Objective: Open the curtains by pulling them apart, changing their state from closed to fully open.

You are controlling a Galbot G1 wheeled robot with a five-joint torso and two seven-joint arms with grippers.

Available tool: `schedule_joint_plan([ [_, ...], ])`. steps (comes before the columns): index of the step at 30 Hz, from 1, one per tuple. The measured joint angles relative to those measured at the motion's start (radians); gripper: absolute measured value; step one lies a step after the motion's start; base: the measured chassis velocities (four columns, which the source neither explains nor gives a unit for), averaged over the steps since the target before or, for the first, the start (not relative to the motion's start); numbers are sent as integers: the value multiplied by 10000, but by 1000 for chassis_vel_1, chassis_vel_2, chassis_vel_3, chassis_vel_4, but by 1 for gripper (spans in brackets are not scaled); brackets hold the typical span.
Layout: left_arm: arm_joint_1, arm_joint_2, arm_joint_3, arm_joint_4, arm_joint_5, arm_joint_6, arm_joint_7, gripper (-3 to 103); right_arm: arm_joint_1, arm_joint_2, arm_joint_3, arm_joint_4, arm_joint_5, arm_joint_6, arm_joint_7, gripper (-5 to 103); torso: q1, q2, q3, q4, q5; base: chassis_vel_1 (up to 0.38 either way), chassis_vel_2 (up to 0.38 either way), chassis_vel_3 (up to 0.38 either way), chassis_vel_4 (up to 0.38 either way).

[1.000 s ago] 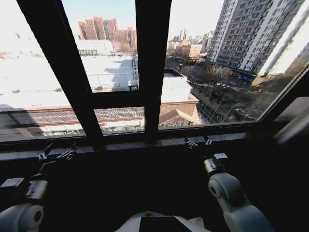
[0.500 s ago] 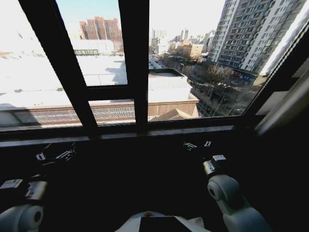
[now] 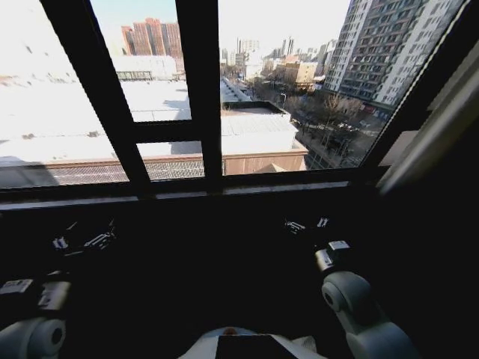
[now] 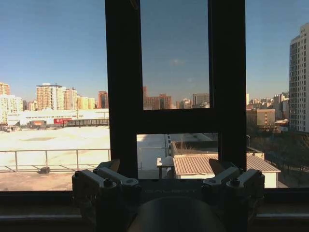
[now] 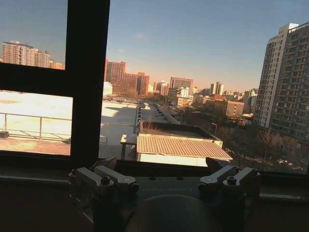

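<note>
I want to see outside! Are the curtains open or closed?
Open: the window is uncovered; a pale curtain hangs aside at its right.

Matt black window frame (image 3: pixel 202 90); glossy white plastic arm shell (image 3: pixel 352 299).

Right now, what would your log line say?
left tool: open, empty, low | right tool: open, empty, low | black-framed glass window: uncovered | cream fabric curtain: at right edge

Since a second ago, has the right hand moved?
No. The right hand is held out just as it was.
</note>
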Motion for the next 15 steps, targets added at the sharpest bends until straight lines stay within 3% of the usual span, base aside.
schedule_joint_plan([
  [3,-7,3,0,19,-1,-17,0,100,17,10,-22,-26,0,115,69,100,-1,0,0,-1,-13,401,-397,-384,376],
  [8,0,-26,27,81,-3,-78,-1,100,24,18,-77,-55,3,223,135,100,-18,10,-7,1,-3,354,-353,-364,332],
  [11,9,-56,47,96,-2,-134,-1,100,21,25,-91,-52,3,224,137,100,-18,14,-8,3,3,100,-127,-159,214],
  [12,17,-67,62,127,-2,-181,-2,100,21,25,-92,-44,3,224,136,100,-17,14,-8,4,-12,13,-40,-122,110],
  [15,19,-63,112,272,-3,-599,-6,100,30,13,-94,-9,3,203,138,100,-15,7,-4,-7,-2,-1,-5,-54,35],
])
